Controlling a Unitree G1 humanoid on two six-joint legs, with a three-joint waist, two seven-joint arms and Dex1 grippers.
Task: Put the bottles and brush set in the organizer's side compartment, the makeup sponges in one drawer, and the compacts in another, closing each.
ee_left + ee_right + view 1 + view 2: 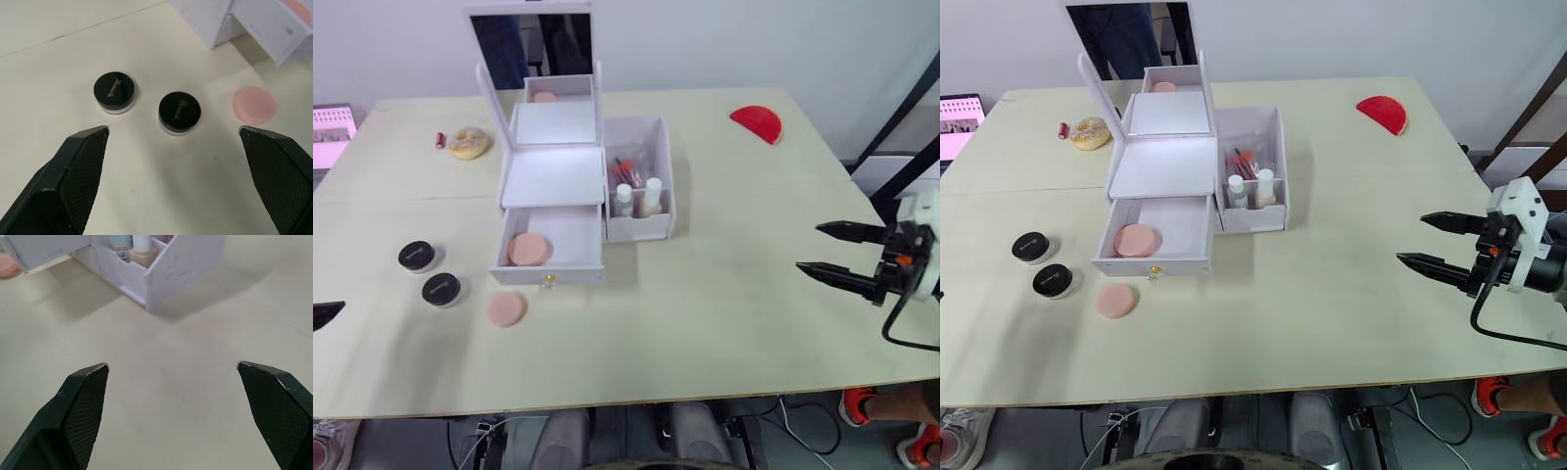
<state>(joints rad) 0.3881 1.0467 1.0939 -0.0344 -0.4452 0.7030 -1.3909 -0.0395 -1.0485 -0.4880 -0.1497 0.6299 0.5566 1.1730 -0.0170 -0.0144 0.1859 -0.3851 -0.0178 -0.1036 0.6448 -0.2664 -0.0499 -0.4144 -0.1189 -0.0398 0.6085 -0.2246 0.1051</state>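
1. Left eye: organizer (570, 186) sits far-centre on the tabletop (724, 294). Bottles (637, 198) and brush set (626, 170) are already in the side compartment. The bottom drawer (551, 257) is pulled out with one sponge (528, 249) inside. A second sponge (506, 309) lies loose just near-left of the drawer front.
2. Right eye: right tool (1435, 245) hangs spread and empty, well right of everything. Two compacts (1042, 264) sit left of the drawer.
3. Left wrist: left tool (173, 142) is spread and empty, both compacts directly ahead, loose sponge (254, 105) beside them. We judge the left arm nearer, so it takes the sponge.
4. Right wrist: we see the side compartment corner (166, 279) ahead, well apart.
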